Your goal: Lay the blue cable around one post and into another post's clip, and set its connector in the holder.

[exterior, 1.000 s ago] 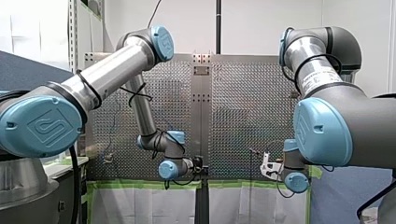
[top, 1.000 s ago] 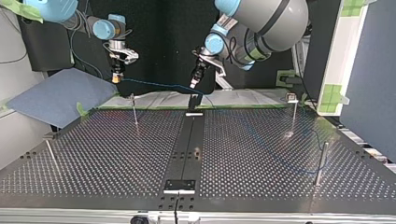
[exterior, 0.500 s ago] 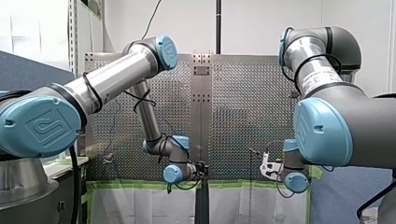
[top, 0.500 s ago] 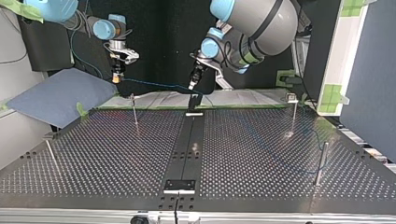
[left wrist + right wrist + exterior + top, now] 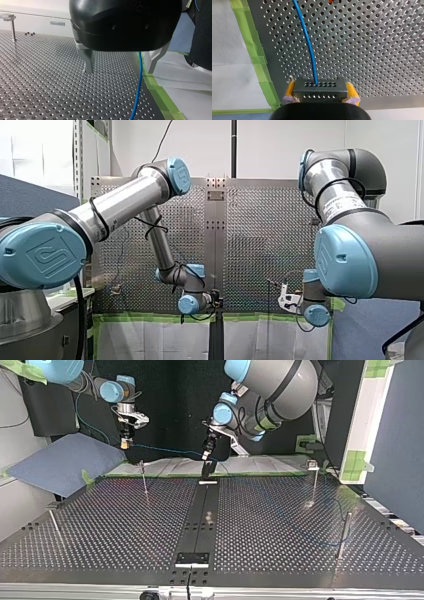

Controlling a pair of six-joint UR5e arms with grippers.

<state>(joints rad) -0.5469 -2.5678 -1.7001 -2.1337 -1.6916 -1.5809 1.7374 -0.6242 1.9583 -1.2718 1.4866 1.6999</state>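
My right gripper (image 5: 320, 86) is shut on the black connector (image 5: 319, 89), yellow pads on both its sides, and holds it above the table's corner. From it the blue cable (image 5: 308, 45) runs out over the perforated plate. In the top view the cable (image 5: 165, 450) spans from my right gripper (image 5: 124, 442) across to my left gripper (image 5: 205, 453), which hangs just above the black holder (image 5: 207, 469). My left gripper (image 5: 120, 71) is open, and the cable (image 5: 138, 85) passes loosely between its metal fingers (image 5: 88, 60), nearer one side.
Thin posts stand on the perforated table (image 5: 270, 525): one near the right gripper (image 5: 144, 479), one with a clip top (image 5: 314, 477), one at the top view's right (image 5: 343, 535) and one at its left (image 5: 54, 525). Green tape (image 5: 160, 97) lines the table's edge.
My left arm has shifted toward the top view's left, bringing its gripper closer over the holder. My right gripper with the connector has stayed put.
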